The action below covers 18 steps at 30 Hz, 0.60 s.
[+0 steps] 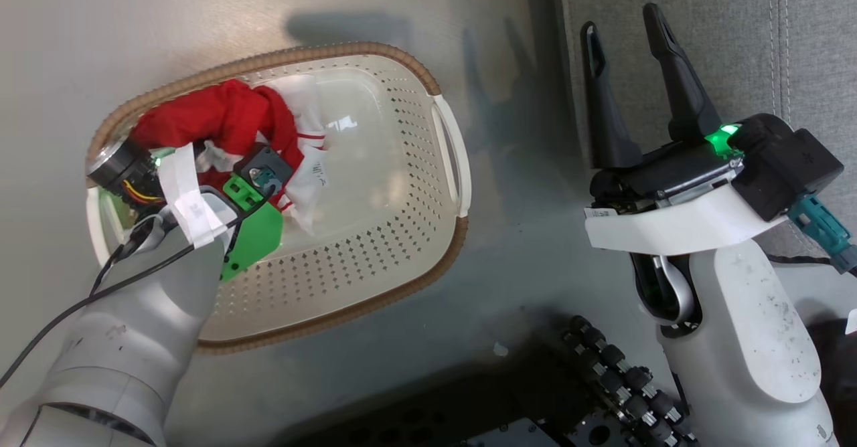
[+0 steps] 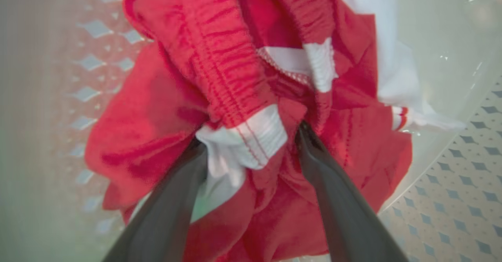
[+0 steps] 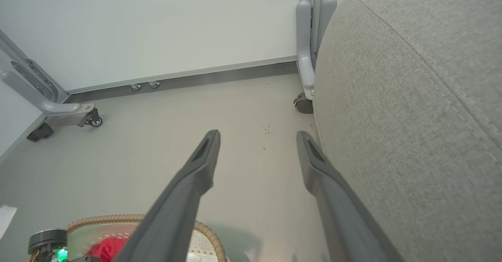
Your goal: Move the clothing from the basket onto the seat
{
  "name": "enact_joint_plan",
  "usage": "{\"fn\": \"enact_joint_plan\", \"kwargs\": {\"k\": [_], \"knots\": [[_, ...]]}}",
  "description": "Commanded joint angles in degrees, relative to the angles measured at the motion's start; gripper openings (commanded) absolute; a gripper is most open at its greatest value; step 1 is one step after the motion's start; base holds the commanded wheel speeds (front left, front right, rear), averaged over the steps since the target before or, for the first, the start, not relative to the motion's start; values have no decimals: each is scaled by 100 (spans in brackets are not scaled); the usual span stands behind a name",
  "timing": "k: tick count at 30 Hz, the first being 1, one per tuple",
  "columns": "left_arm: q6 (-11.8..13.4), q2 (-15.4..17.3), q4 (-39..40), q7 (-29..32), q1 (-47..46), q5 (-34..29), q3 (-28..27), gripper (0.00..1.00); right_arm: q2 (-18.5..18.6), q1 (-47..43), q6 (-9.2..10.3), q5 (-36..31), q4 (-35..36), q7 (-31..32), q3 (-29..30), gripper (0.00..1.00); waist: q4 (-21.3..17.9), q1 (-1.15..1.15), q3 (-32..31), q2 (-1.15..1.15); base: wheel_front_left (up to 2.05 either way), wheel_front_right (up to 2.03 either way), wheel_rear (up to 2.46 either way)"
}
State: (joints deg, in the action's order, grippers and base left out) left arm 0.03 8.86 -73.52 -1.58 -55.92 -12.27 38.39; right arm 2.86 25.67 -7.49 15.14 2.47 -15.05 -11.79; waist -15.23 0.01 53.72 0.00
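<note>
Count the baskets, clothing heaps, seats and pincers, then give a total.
Basket: 1
Clothing heap: 1 (garments in it can't be told apart)
Seat: 1
Pincers: 2 (left pincer, right pincer)
Total: 5

Clothing (image 2: 235, 58) is soft cloth; basket (image 1: 375, 253) is glossy plastic.

The clothing (image 1: 221, 119) lies in the basket (image 1: 375, 246), left of the seat (image 1: 736, 45).
</note>
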Motion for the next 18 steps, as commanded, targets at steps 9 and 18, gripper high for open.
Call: {"fn": "enact_joint_plan", "kwargs": {"k": [9,18], "knots": [[-166,332,-40,290,-73,48,86,0,7,143,0,150,75,-19,-54,100,-291,-1,233,0,0,0,0],[-156,359,-37,1,74,249,63,0,8,146,0,135,-1,-19,24,100,-274,-1,49,0,0,0,0]]}}
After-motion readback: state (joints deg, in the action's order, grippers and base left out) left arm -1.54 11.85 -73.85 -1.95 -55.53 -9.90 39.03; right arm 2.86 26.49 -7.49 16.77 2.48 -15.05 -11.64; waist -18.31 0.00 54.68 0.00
